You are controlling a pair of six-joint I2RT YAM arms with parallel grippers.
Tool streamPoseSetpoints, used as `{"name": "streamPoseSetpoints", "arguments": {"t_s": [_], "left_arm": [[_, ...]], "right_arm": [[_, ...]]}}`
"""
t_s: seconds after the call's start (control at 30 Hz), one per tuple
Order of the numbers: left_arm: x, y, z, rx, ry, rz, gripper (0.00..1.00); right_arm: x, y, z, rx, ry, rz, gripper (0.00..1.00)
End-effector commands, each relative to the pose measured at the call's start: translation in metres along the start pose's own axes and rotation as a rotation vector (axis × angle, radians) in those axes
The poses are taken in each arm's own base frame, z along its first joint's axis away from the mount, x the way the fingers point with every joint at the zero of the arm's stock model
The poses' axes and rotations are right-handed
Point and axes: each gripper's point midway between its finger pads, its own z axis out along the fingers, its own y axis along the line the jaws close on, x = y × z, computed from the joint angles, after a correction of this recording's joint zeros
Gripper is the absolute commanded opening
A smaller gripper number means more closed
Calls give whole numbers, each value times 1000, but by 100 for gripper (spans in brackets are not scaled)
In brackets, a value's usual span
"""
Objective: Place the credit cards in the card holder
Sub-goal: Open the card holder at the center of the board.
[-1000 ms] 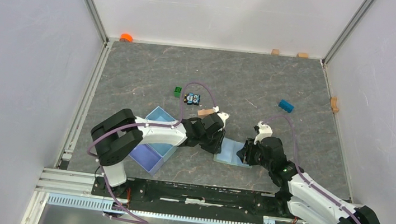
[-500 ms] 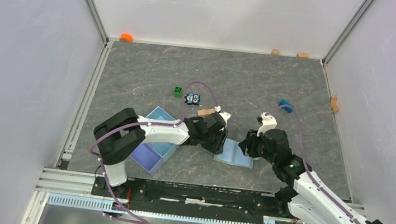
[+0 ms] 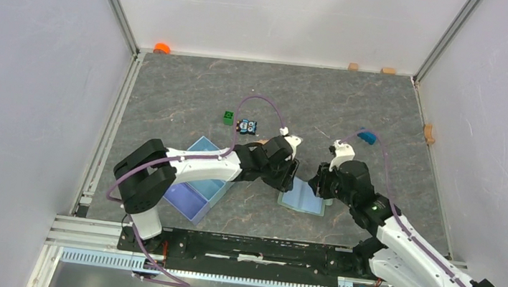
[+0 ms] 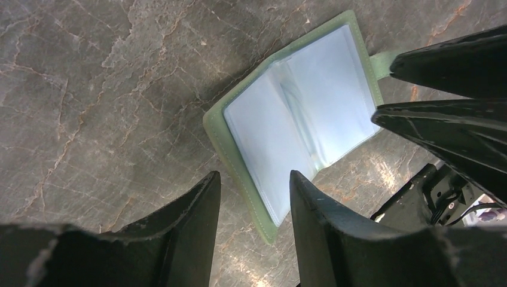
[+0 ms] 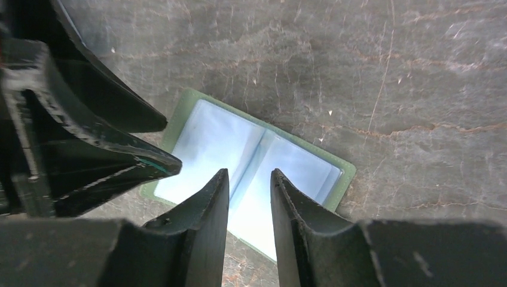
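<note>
Tray: a light blue tray (image 3: 187,197) sits well to the left of the card holder (image 3: 302,197), partly under the left arm. Whether any card lies in it I cannot tell.
Left hand: the left hand (image 4: 254,179) hovers just above the card holder's left edge. Its fingers are partly spread, with nothing between them.
Card holder: it lies flat on the tabletop (image 3: 192,93) between the two hands, spread open with the pale slotted inside facing up. Its fold runs down the middle, between the left leaf and the right leaf.
Right hand: the right hand (image 5: 250,176) hangs over the fold from the card holder's right side. Only a narrow gap shows between its fingers, and it grips nothing.
Credit cards: none shows in any view, whether on the card holder, beside it or in a hand.
What the move turns on: both hands are about equally near the card holder and both are empty. One hand probably has to leave it to fetch a card, most likely the left, which is on the tray side.
</note>
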Motion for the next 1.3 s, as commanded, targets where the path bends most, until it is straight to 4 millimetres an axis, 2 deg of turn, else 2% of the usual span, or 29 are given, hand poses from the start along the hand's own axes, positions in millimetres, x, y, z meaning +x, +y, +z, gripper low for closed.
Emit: {"name": "streamPoseSetpoints", "arguments": {"t_s": [0.0, 0.23, 0.4, 0.67, 0.73, 1.0, 1.1, 1.27], "left_arm": [[-21, -9, -18, 11, -57, 42, 53], [-37, -12, -37, 14, -129, 31, 56], [-40, -26, -43, 112, -191, -6, 58], [-23, -33, -21, 174, -142, -54, 56], [-22, -34, -16, 197, -164, -62, 56], [-1, -45, 10, 299, -113, -168, 55], [5, -40, 20, 285, -108, -210, 53], [32, -15, 42, 172, -45, -281, 49]], "right_arm": [[6, 5, 11, -44, 7, -9, 36], [18, 19, 29, -132, 44, -8, 32], [23, 19, 42, -130, 81, -16, 30], [39, 23, 58, -165, 140, 5, 27], [43, 23, 59, -165, 153, 10, 27], [54, 16, 60, -136, 168, 22, 27], [53, 13, 58, -123, 162, 26, 28], [43, 11, 50, -105, 128, 17, 32]]}}
